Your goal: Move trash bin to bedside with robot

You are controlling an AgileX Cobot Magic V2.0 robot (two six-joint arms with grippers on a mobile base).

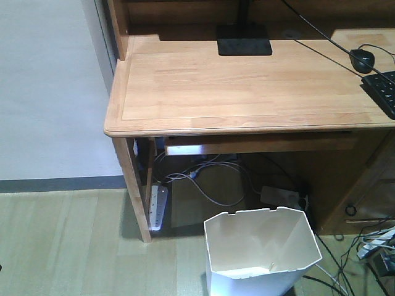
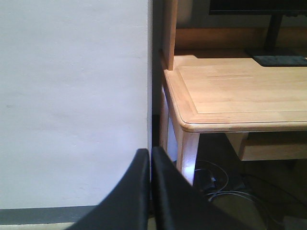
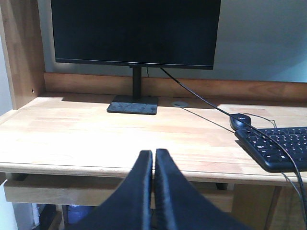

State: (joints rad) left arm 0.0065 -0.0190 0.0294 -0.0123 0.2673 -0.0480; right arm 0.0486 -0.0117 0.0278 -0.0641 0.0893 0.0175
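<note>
Front view, left to right: pale wall (image 1: 49,86) with a dark skirting strip along the floor, then a light wooden desk (image 1: 247,86), right end cut off by the frame. Under the desk, deep in shadow, a white power strip (image 1: 158,207) just beside the left leg and a tangle of cables (image 1: 208,188), hard to trace. On the floor in front of the desk, right of centre, the white trash bin (image 1: 262,243): upright, open top toward the camera, cream inside, notched rim, lower part cut off by the bottom edge. On the desktop, a black monitor base (image 1: 244,47), a black mouse (image 1: 361,60) and only a corner of a black keyboard (image 1: 382,91). Left wrist view: left gripper (image 2: 150,153) in front of the wall and the desk's left corner, black fingers (image 2: 136,191) pressed together with nothing between them. Right wrist view: right gripper (image 3: 153,154) facing the desk edge and a dark monitor (image 3: 136,31), top cropped, fingers (image 3: 168,191) likewise pressed together on nothing. Bin visible only from the front, grippers only from the wrists; distance from bin to either pair of fingers impossible to judge.
</note>
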